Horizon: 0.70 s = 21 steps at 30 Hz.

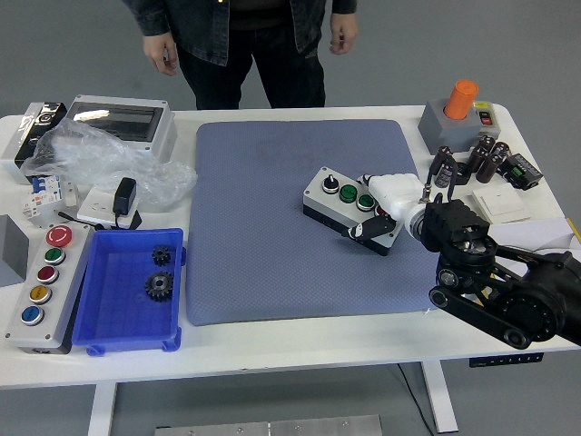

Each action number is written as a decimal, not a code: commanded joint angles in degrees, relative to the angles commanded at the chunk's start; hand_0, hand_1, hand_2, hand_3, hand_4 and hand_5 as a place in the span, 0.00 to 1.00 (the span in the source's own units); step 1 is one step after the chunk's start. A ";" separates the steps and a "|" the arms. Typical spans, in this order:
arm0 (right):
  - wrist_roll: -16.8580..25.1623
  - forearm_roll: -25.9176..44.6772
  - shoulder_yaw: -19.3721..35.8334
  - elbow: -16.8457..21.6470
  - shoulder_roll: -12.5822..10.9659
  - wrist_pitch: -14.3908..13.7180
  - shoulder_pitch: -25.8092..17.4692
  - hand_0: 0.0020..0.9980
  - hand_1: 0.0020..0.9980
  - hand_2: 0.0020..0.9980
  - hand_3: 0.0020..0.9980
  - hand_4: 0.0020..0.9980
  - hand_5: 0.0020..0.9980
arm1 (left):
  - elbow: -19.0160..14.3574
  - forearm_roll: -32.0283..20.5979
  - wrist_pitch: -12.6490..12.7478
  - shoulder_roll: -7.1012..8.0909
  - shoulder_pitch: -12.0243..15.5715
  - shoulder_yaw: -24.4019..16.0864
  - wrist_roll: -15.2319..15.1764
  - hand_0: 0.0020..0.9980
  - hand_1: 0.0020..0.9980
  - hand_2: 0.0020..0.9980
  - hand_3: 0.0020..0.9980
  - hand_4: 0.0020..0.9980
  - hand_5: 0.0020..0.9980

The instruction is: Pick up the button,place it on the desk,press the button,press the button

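Gripping the boxy grey button box [349,205], right hand [381,207] rests on textured mat [272,227].

Right arm reaching in from the lower right, right hand [379,207] curled in a grasp

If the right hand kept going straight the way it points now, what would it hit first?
The right hand points left and already grips the grey button box on the blue mat. Beyond the box, only bare mat appears to lie in line, though depth is unclear.

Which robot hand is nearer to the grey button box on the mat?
Right. The right hand grips the button box at its right end; the left hand is out of view.
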 joint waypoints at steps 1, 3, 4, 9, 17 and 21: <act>0.32 -0.01 -0.24 0.09 -0.11 -0.13 0.10 0.33 0.63 0.68 0.81 0.94 0.44 | 0.00 0.02 0.02 -0.01 0.00 -0.01 -0.03 0.70 0.74 0.69 0.77 0.77 0.29; 0.91 -0.02 -0.77 0.19 -0.27 -0.22 0.27 0.31 0.61 0.63 0.67 0.78 0.32 | -0.02 0.08 0.08 -0.02 0.00 -0.05 -0.11 0.70 0.74 0.70 0.77 0.77 0.29; 1.07 -0.02 -0.99 0.17 -0.30 -0.22 0.29 0.31 0.61 0.63 0.67 0.78 0.32 | -0.02 0.10 0.11 -0.02 0.00 -0.07 -0.14 0.70 0.74 0.70 0.77 0.77 0.29; 1.42 -0.16 -1.81 0.04 -0.24 -0.27 0.21 0.30 0.59 0.61 0.66 0.70 0.27 | 0.03 -0.04 0.24 -0.08 0.04 -0.09 -0.48 0.70 0.74 0.70 0.77 0.77 0.30; 3.82 -0.72 -2.91 0.68 -0.94 -1.95 0.91 0.30 0.59 0.61 0.66 0.70 0.25 | 0.08 -0.42 0.43 -0.21 0.03 0.19 -1.02 0.70 0.74 0.70 0.76 0.77 0.30; 5.78 -1.08 -4.67 1.12 -1.59 -2.89 1.85 0.30 0.58 0.60 0.65 0.68 0.23 | 0.08 -0.47 0.64 -0.23 -0.02 0.21 -1.17 0.70 0.74 0.70 0.76 0.78 0.31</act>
